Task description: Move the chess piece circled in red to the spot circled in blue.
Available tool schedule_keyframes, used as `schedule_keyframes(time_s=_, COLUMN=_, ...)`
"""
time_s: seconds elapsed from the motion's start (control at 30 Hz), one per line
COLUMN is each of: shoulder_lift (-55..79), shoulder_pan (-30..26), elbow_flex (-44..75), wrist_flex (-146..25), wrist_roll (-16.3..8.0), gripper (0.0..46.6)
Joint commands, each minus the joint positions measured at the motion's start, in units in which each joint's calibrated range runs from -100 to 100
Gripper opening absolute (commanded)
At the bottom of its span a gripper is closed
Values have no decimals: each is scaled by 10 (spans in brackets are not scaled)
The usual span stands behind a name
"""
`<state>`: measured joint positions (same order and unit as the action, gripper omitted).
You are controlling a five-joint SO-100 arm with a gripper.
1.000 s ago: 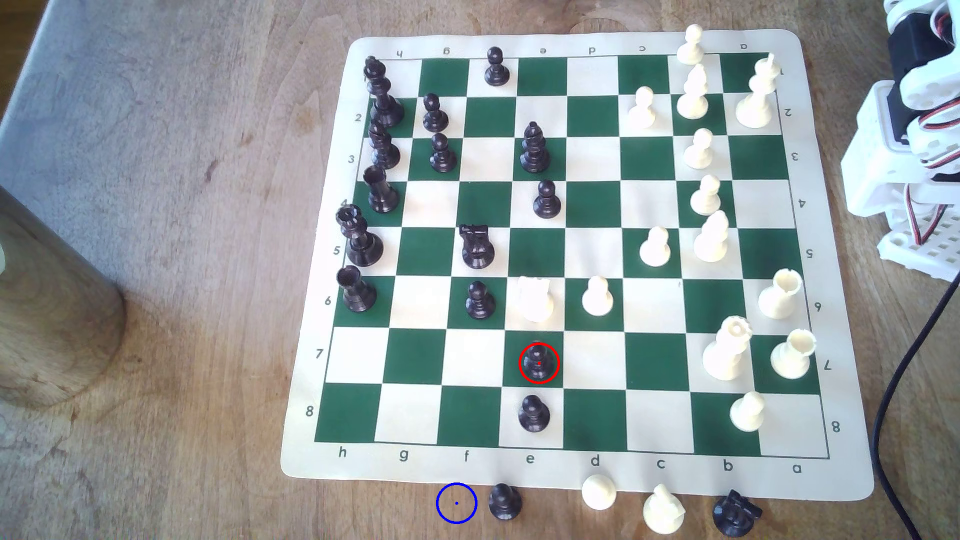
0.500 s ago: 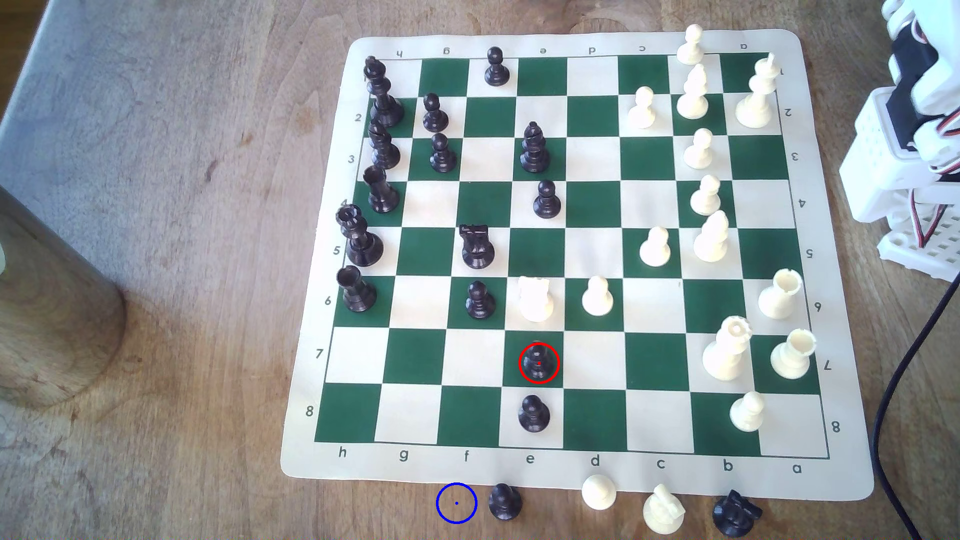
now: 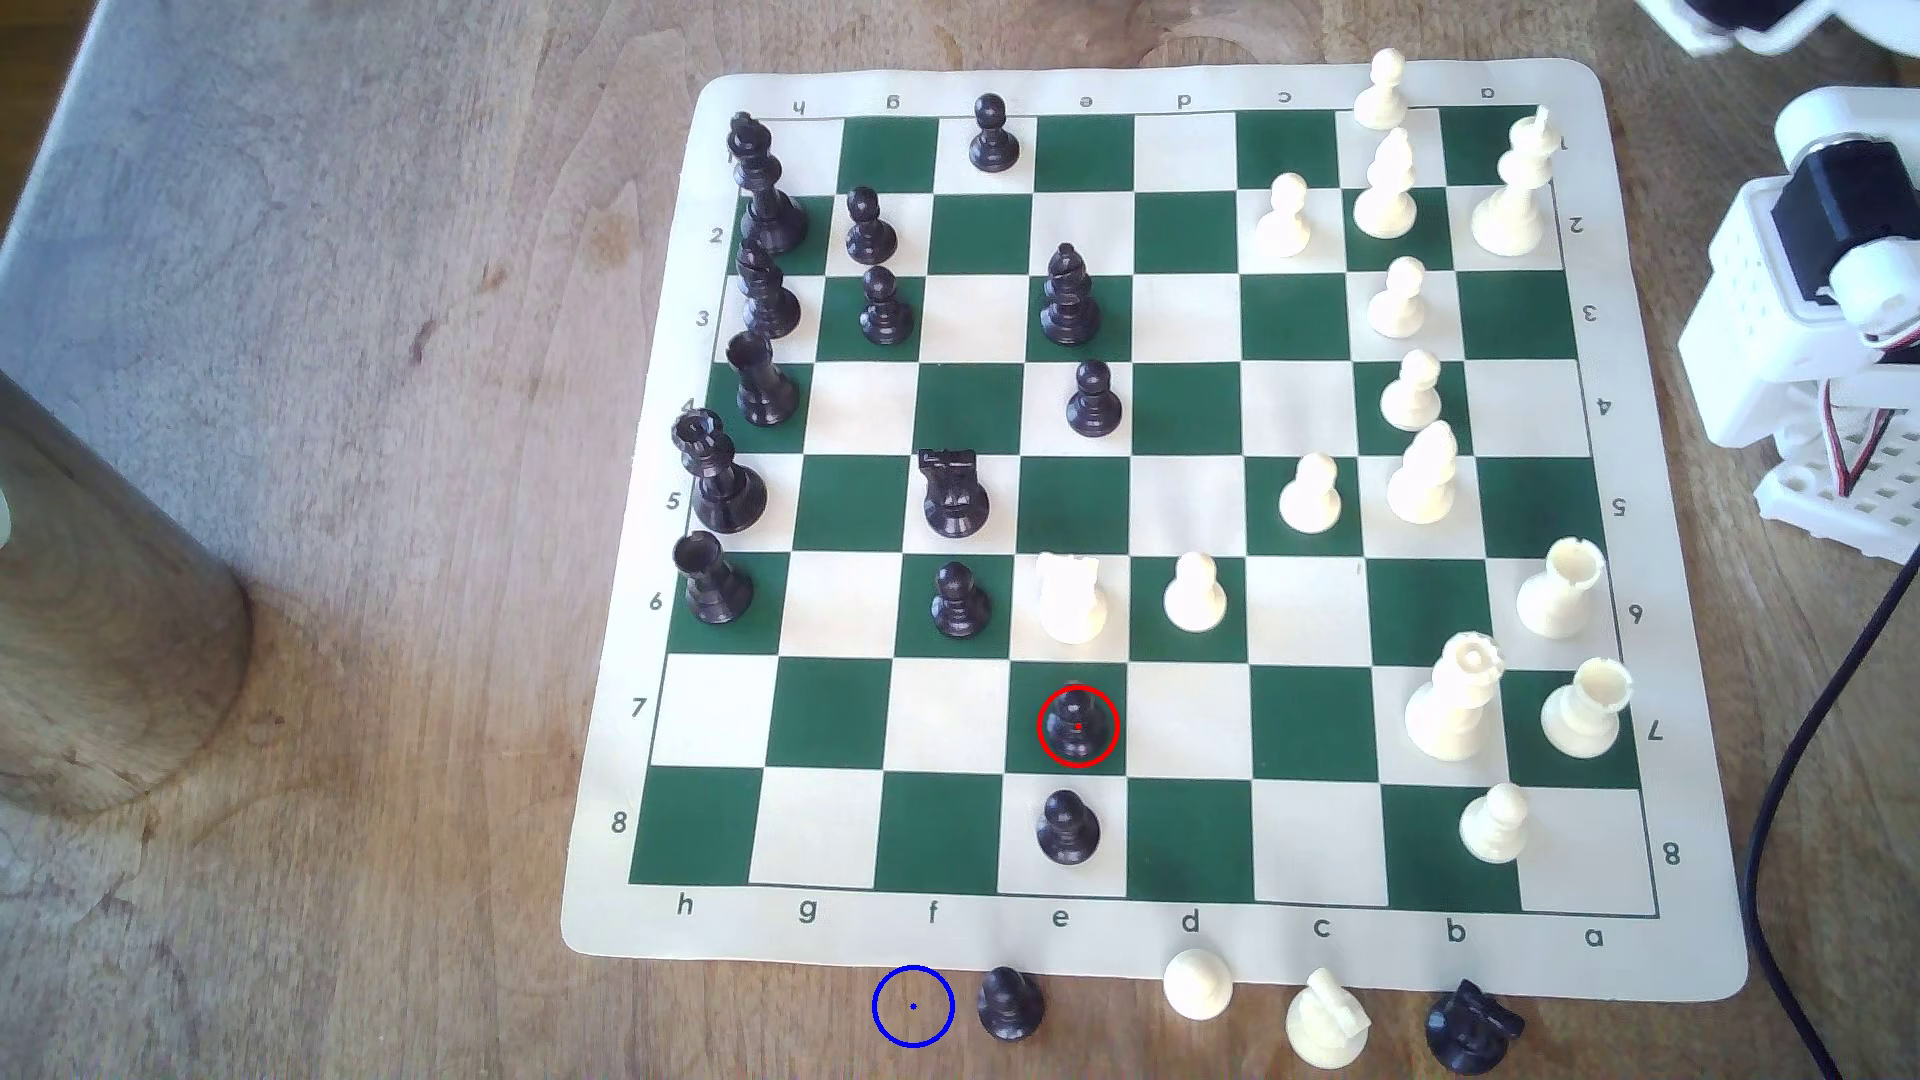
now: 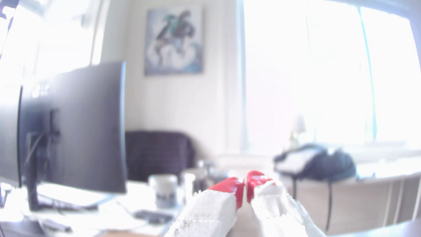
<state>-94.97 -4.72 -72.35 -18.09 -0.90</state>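
The red-circled black pawn (image 3: 1076,722) stands upright on a green square in row 7, column e, of the chessboard mat (image 3: 1143,940). The blue ring (image 3: 912,1005) marks bare wood just off the mat's near edge, below column f. My gripper (image 4: 245,182) looks out over the room in the wrist view. Its red-tipped white fingers (image 4: 229,185) are pressed almost together, shut on nothing. The white arm base (image 3: 1808,343) stands at the exterior view's right edge, far from the pawn.
Another black pawn (image 3: 1067,828) stands one square nearer than the circled one, and a white knight (image 3: 1070,597) one square beyond. A black pawn (image 3: 1008,1003) sits off the mat right beside the blue ring. A wooden cylinder (image 3: 104,623) stands far left and a black cable (image 3: 1787,748) runs at right.
The arm's upper links have swung up and away at the exterior view's right edge, a part now reaching the top right corner. No chess piece has moved.
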Motion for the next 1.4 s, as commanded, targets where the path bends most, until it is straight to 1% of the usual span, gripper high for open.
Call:
schedule_keyframes(time_s=0.0, shoulder_lift=106, shoulder_pan=-22, elbow_flex=187, wrist_flex=-289, wrist_roll=-53, gripper=2)
schedule_keyframes(time_s=0.03, shoulder_lift=156, shoulder_pan=-40, elbow_flex=240, wrist_flex=-351, wrist_roll=-92, gripper=3)
schedule_keyframes(time_s=0.07, shoulder_lift=179, shoulder_pan=-46, elbow_flex=261, wrist_flex=-369, wrist_roll=-108, gripper=3)
schedule_keyframes(time_s=0.13, shoulder_lift=219, shoulder_pan=-50, elbow_flex=293, wrist_flex=-392, wrist_roll=-129, gripper=4)
schedule_keyframes(time_s=0.17, shoulder_lift=267, shoulder_pan=-55, elbow_flex=333, wrist_flex=-437, wrist_roll=-135, gripper=6)
schedule_keyframes(time_s=0.23, shoulder_lift=313, shoulder_pan=-59, elbow_flex=352, wrist_flex=-455, wrist_roll=-164, gripper=8)
schedule_keyframes(time_s=0.3, shoulder_lift=343, shoulder_pan=-68, elbow_flex=352, wrist_flex=-455, wrist_roll=-183, gripper=7)
schedule_keyframes(time_s=0.33, shoulder_lift=378, shoulder_pan=-80, elbow_flex=356, wrist_flex=-460, wrist_roll=-200, gripper=6)
schedule_keyframes(time_s=0.43, shoulder_lift=442, shoulder_pan=-107, elbow_flex=389, wrist_flex=-483, wrist_roll=-227, gripper=5)
schedule_keyframes(time_s=0.47, shoulder_lift=485, shoulder_pan=-122, elbow_flex=419, wrist_flex=-493, wrist_roll=-246, gripper=5)
schedule_keyframes(time_s=0.53, shoulder_lift=529, shoulder_pan=-131, elbow_flex=454, wrist_flex=-501, wrist_roll=-262, gripper=5)
schedule_keyframes(time_s=0.6, shoulder_lift=570, shoulder_pan=-135, elbow_flex=485, wrist_flex=-501, wrist_roll=-274, gripper=5)
schedule_keyframes(time_s=0.63, shoulder_lift=620, shoulder_pan=-136, elbow_flex=520, wrist_flex=-505, wrist_roll=-282, gripper=5)
schedule_keyframes(time_s=0.73, shoulder_lift=681, shoulder_pan=-135, elbow_flex=564, wrist_flex=-505, wrist_roll=-293, gripper=5)
schedule_keyframes(time_s=0.83, shoulder_lift=738, shoulder_pan=-132, elbow_flex=601, wrist_flex=-501, wrist_roll=-295, gripper=38)
schedule_keyframes(time_s=0.93, shoulder_lift=792, shoulder_pan=-130, elbow_flex=622, wrist_flex=-492, wrist_roll=-292, gripper=68)
schedule_keyframes(time_s=1.03, shoulder_lift=837, shoulder_pan=-135, elbow_flex=650, wrist_flex=-492, wrist_roll=-292, gripper=104)
schedule_keyframes(time_s=1.07, shoulder_lift=865, shoulder_pan=-136, elbow_flex=667, wrist_flex=-492, wrist_roll=-292, gripper=123)
schedule_keyframes(time_s=1.2, shoulder_lift=917, shoulder_pan=-135, elbow_flex=690, wrist_flex=-481, wrist_roll=-291, gripper=136)
schedule_keyframes(time_s=1.37, shoulder_lift=960, shoulder_pan=-135, elbow_flex=715, wrist_flex=-468, wrist_roll=-291, gripper=137)
